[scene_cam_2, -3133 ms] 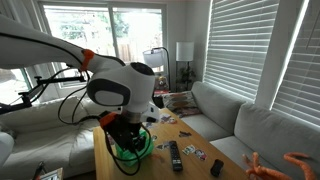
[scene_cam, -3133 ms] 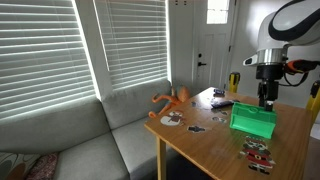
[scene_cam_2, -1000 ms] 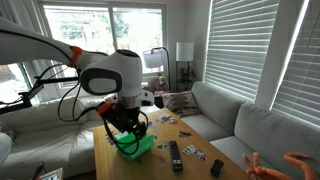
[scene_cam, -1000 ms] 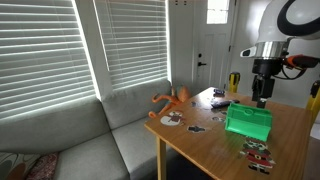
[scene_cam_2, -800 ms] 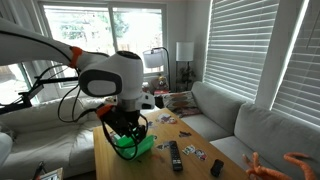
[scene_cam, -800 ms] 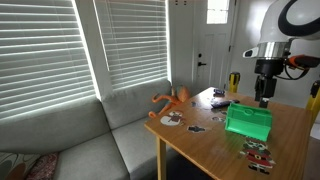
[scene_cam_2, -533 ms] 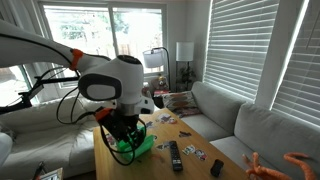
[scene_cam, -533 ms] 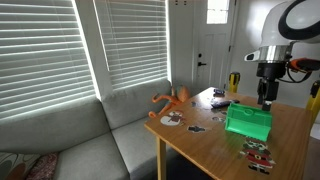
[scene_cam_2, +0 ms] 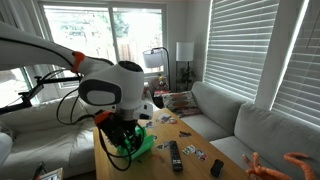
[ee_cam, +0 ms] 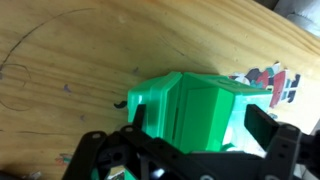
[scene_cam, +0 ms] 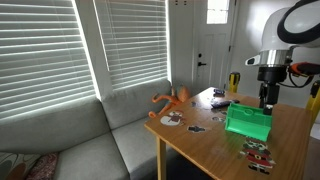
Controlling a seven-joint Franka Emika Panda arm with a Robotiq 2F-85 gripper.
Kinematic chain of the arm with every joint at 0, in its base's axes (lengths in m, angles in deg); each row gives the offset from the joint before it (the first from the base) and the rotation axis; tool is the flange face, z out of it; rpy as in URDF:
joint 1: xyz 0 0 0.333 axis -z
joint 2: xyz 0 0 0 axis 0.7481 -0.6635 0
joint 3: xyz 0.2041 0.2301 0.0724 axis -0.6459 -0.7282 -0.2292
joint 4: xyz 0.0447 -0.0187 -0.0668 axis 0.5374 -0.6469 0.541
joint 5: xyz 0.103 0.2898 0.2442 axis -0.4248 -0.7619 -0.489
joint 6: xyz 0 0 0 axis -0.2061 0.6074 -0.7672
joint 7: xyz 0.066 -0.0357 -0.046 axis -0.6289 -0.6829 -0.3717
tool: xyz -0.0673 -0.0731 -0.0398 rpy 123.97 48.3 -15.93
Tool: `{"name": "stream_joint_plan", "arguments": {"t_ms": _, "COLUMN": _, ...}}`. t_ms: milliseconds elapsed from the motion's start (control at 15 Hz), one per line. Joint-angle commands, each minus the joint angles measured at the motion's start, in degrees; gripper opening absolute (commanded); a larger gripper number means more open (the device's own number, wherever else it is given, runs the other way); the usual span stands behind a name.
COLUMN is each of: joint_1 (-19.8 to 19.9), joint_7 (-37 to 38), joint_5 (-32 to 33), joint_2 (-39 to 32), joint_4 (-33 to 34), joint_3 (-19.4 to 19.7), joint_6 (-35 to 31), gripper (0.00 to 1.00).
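Observation:
A green plastic box [scene_cam: 248, 120] stands on the wooden table [scene_cam: 200, 140]; it also shows in an exterior view [scene_cam_2: 140, 147]. My gripper [scene_cam: 266, 100] hangs straight down over the box's far side, just above it, and is partly hidden by the arm in an exterior view [scene_cam_2: 124, 140]. In the wrist view the gripper [ee_cam: 200, 125] is open, its two black fingers spread either side of the green box [ee_cam: 190, 105], with a gap at the right finger.
An orange toy figure [scene_cam: 172, 98] lies at the table's corner by the grey sofa [scene_cam: 90, 140]. Picture cards [scene_cam: 258, 152] and a black remote [scene_cam_2: 175, 155] lie on the table. A picture card [ee_cam: 268, 82] lies next to the box.
The arm has shifted a little sideways over the box. Between 3.1 s and 1.0 s ago the box moved slightly along the table; since then it has stayed put.

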Motion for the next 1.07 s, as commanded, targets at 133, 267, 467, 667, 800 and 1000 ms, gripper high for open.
{"name": "stream_joint_plan", "arguments": {"t_ms": 133, "joint_1": -0.6, "joint_7": -0.9, "joint_5": -3.5, "joint_2": -0.1, "joint_4": 0.4, "joint_3": 1.1, "joint_6": 1.1, "gripper": 1.0}}
{"name": "stream_joint_plan", "arguments": {"t_ms": 267, "joint_1": -0.7, "joint_7": -0.8, "joint_5": -4.3, "joint_2": -0.4, "joint_4": 0.6, "joint_3": 0.9, "joint_6": 1.0, "gripper": 1.0}}
{"name": "stream_joint_plan", "arguments": {"t_ms": 467, "joint_1": -1.1, "joint_7": -0.7, "joint_5": -4.5, "joint_2": -0.6, "joint_4": 0.7, "joint_3": 0.5, "joint_6": 0.7, "gripper": 1.0}}
{"name": "stream_joint_plan", "arguments": {"t_ms": 667, "joint_1": -1.5, "joint_7": -0.2, "joint_5": -3.7, "joint_2": -0.6, "joint_4": 0.5, "joint_3": -0.2, "joint_6": 0.3, "gripper": 1.0}}
{"name": "stream_joint_plan", "arguments": {"t_ms": 800, "joint_1": -1.9, "joint_7": -0.2, "joint_5": -3.4, "joint_2": -0.5, "joint_4": 0.4, "joint_3": -0.5, "joint_6": 0.0, "gripper": 1.0}}
{"name": "stream_joint_plan", "arguments": {"t_ms": 1000, "joint_1": -2.2, "joint_7": 0.3, "joint_5": -2.3, "joint_2": -0.5, "joint_4": 0.5, "joint_3": -1.2, "joint_6": -0.4, "gripper": 1.0}}
